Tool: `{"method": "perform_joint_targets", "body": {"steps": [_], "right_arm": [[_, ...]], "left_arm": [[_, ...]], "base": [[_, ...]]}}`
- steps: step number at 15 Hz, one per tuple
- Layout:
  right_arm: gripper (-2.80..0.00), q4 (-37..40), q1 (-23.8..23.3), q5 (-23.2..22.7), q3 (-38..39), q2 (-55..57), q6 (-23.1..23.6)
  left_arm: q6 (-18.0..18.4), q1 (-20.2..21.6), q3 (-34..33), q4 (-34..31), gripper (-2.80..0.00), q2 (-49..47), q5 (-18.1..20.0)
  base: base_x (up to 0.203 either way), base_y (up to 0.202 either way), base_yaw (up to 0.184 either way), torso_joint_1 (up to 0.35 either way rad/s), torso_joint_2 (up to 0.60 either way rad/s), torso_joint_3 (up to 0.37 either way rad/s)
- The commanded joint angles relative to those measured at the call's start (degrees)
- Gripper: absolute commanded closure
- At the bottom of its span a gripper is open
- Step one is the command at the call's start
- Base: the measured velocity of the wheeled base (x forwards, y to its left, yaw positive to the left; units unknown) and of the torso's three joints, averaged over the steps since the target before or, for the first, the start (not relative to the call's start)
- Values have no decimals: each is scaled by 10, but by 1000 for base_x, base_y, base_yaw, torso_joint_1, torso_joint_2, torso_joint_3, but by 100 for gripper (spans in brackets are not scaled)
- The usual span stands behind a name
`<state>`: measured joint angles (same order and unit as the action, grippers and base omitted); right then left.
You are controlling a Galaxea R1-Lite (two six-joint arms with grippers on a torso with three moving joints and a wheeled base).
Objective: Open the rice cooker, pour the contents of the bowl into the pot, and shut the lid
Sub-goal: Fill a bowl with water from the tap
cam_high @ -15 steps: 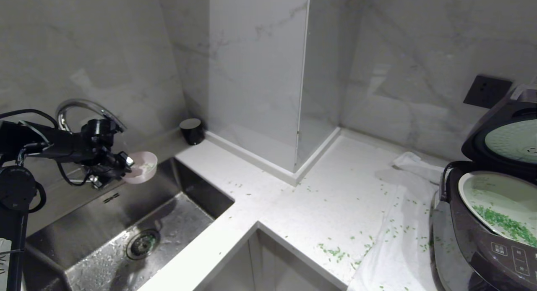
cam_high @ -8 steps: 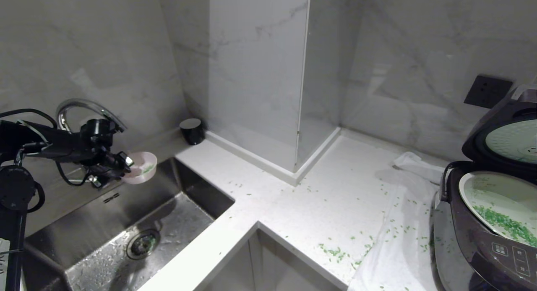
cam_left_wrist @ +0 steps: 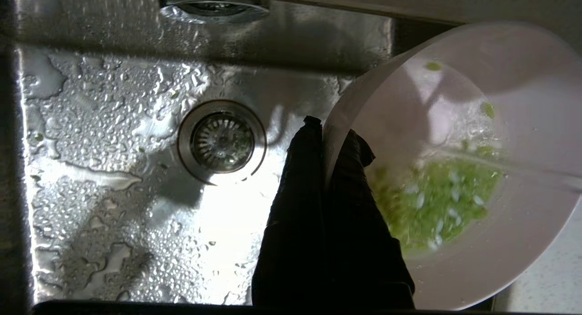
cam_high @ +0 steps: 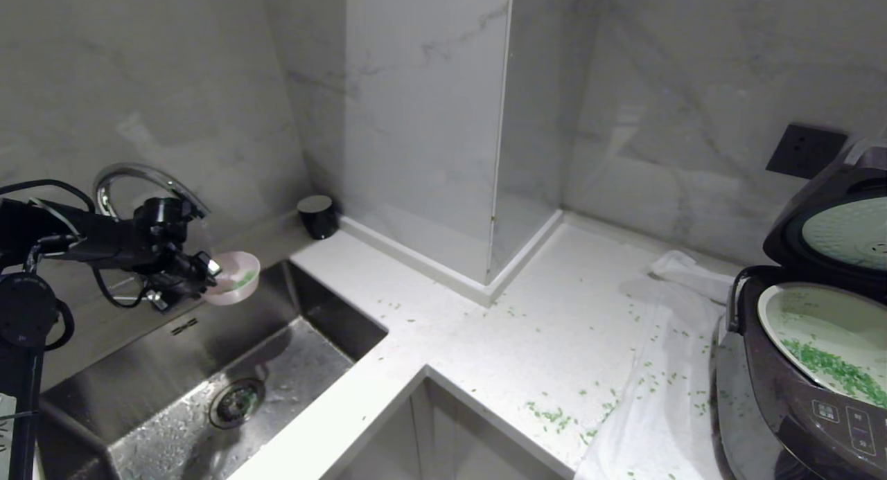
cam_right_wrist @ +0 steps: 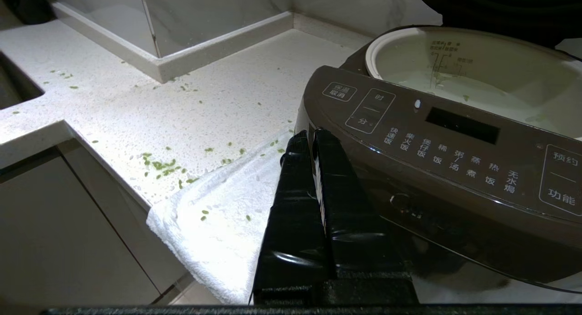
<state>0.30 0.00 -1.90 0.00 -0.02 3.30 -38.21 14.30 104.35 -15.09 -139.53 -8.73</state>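
While the left claw (cam_high: 208,271) pinches the rim of the bowl (cam_high: 235,278) above the sink (cam_high: 138,390), under the tap (cam_high: 132,175), green grains (cam_left_wrist: 436,201) lie inside it. More grains dot the tabletop (cam_high: 485,341) and towel (cam_high: 658,411). At far right the rice cooker (cam_high: 797,397) stands with its lid (cam_high: 831,224) up and pot (cam_high: 824,327) showing, the right claw (cam_right_wrist: 313,137) pressed together just before it.
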Motion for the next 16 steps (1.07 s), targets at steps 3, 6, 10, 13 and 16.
{"method": "perform_joint_targets", "body": {"steps": [3, 6, 10, 13, 16], "right_arm": [[0, 0, 0, 0, 1, 0, 0], [0, 0, 0, 0, 1, 0, 0], [0, 0, 0, 0, 1, 0, 0], [0, 0, 0, 0, 1, 0, 0], [0, 0, 0, 0, 1, 0, -1]], "left_arm": [[-4, -2, -11, -2, 0, 1, 0], [-3, 0, -9, -2, 0, 1, -1], [-3, -1, -11, -1, 0, -2, -1], [-3, 0, -8, 0, 0, -2, -1], [-3, -1, -8, 0, 0, -2, -1]], "base": [[0, 0, 0, 0, 0, 0], [0, 0, 0, 0, 0, 0], [0, 0, 0, 0, 0, 0], [0, 0, 0, 0, 0, 0], [0, 0, 0, 0, 0, 0]]}}
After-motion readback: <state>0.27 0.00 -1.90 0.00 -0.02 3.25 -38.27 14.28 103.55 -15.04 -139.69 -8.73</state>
